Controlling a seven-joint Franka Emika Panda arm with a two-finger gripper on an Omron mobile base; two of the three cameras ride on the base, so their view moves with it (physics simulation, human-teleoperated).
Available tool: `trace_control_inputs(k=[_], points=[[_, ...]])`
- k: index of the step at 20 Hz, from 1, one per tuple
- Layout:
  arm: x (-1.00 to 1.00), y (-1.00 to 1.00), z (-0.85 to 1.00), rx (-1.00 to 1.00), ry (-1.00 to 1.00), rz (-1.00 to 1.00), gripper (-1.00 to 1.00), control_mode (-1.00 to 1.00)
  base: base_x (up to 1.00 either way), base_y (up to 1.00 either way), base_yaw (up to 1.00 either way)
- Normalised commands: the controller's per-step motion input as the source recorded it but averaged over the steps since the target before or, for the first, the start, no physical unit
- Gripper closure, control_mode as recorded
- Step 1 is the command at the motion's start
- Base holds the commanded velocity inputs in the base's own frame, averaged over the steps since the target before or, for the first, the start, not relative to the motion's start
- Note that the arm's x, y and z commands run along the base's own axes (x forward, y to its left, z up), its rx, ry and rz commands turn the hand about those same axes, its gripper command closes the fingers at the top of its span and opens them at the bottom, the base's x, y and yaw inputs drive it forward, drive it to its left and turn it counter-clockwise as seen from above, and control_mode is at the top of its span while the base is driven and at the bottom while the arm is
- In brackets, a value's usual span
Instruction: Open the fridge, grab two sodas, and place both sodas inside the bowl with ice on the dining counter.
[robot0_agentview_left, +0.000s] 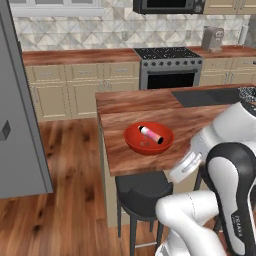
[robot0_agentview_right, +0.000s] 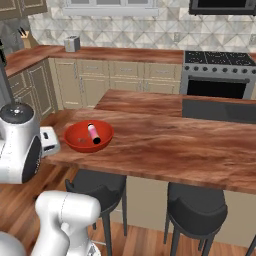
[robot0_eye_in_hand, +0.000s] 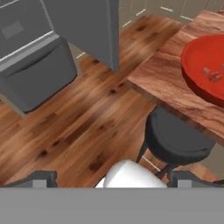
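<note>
The red-orange bowl (robot0_agentview_left: 135, 141) (robot0_agentview_right: 75, 140) (robot0_eye_in_hand: 197, 65) stands near the edge of the wood-topped dining counter (robot0_agentview_left: 125, 112) (robot0_agentview_right: 165, 140) (robot0_eye_in_hand: 162, 83). One soda, a small pink bottle (robot0_agentview_left: 150, 134) (robot0_agentview_right: 93, 133) with a black cap, lies on its side in the bowl among ice cubes (robot0_eye_in_hand: 210, 74). My gripper (robot0_eye_in_hand: 113, 178) is open and holds nothing. It hangs off the counter's edge and looks down over the floor and a stool. The grey fridge (robot0_agentview_left: 20, 125) (robot0_eye_in_hand: 83, 26) is to the left, its door swung out.
Black round stools (robot0_agentview_left: 142, 192) (robot0_agentview_right: 100, 186) (robot0_eye_in_hand: 175, 140) stand under the counter's edge, one right below my hand. A second stool (robot0_agentview_right: 197, 207) is further right. The stove (robot0_agentview_left: 167, 67) and cream wall cabinets (robot0_agentview_left: 75, 85) line the back. Wood floor (robot0_agentview_left: 65, 200) lies between fridge and counter.
</note>
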Motion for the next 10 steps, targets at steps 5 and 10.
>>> trace_control_inputs(k=[5, 10], points=[[-0.44, 0.18, -0.11, 0.03, -0.01, -0.32, -1.00, -1.00, 0.00, 0.00, 0.00], [-0.01, 0.00, -0.02, 0.00, 0.00, -0.08, -1.00, -1.00, 0.00, 0.00, 0.00]])
